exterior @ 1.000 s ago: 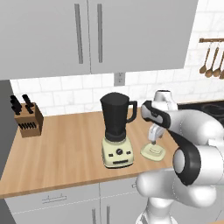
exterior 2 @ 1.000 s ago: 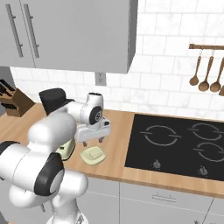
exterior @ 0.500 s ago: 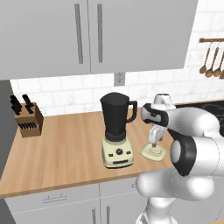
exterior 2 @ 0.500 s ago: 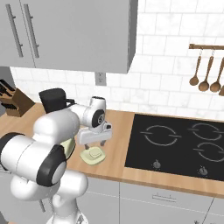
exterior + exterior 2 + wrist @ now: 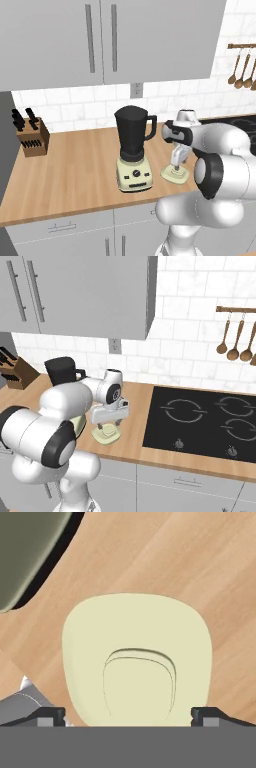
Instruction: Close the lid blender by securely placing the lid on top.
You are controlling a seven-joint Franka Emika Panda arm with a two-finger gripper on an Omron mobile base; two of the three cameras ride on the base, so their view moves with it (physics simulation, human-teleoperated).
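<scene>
While the arm reaches out from the lower right of the left base view, the gripper [image 5: 176,166] hangs right above the lid [image 5: 175,174], which lies flat on the wooden counter [image 5: 75,170] at about 3 o'clock from the blender [image 5: 133,149]. A knife block [image 5: 31,136] stands well apart at 9 o'clock.

From the right base view, the gripper [image 5: 107,428] points down over the lid [image 5: 106,434], which lies between the partly hidden blender [image 5: 63,372] and the black hob [image 5: 202,421].

Seen from the hand view, the lid [image 5: 137,657] lies centred between the 2 spread fingertips [image 5: 50,714], the jaws released and holding nothing. Part of the blender base [image 5: 27,552] shows at 10 o'clock.
</scene>
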